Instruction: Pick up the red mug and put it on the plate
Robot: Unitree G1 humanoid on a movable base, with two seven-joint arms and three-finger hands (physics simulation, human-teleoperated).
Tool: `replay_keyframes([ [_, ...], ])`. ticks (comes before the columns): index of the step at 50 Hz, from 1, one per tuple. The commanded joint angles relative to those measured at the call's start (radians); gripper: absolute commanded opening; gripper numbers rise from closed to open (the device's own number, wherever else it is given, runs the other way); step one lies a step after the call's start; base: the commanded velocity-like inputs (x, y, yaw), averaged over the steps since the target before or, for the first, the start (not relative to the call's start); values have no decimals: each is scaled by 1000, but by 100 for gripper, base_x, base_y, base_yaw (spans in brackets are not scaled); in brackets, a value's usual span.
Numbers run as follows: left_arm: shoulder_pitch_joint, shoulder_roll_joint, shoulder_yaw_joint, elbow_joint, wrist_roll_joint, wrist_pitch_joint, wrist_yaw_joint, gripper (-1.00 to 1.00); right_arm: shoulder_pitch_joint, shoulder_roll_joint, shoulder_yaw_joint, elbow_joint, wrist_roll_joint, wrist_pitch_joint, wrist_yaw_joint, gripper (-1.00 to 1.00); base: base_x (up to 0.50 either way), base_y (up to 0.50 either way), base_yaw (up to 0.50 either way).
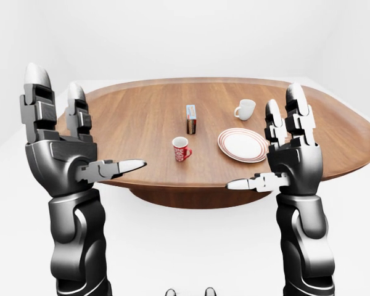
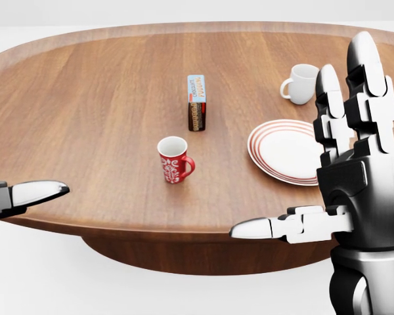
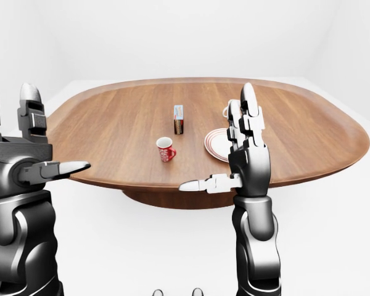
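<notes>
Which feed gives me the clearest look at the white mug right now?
The left-eye view: the white mug stands fully clear there, left of the right hand. The head view shows it larger, but the hand's fingertips stand close beside it. In the right-eye view the hand hides nearly all of it.

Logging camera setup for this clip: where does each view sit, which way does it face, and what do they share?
Left-eye view: on the head, looking over both raised arms, left hand and right hand, at the oval wooden table.
Head view: closer and steeper, on the red patterned mug, striped white plate, small upright box and white mug; only the left thumb tip shows.
Right-eye view: same scene shifted left.
All three share the table's things.
</notes>
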Motion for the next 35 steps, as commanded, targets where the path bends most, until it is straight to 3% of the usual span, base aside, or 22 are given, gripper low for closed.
replay_keyframes([
  [1,-3,5,5,-3,-10,0,4,95,-6,-2,-3,1,0,0,1,100,0,50,0],
  [4,-1,5,4,-6,-10,0,3,95,-7,-2,-4,10,-9,0,-7,100,0,43,0],
  [21,-12,8,7,-16,-23,0,10,95,-4,-3,-15,0,11,0,-1,100,0,0,0],
  [35,-15,11,14,-12,-30,0,11,95,-4,-5,-13,-6,20,0,5,100,49,0,0],
])
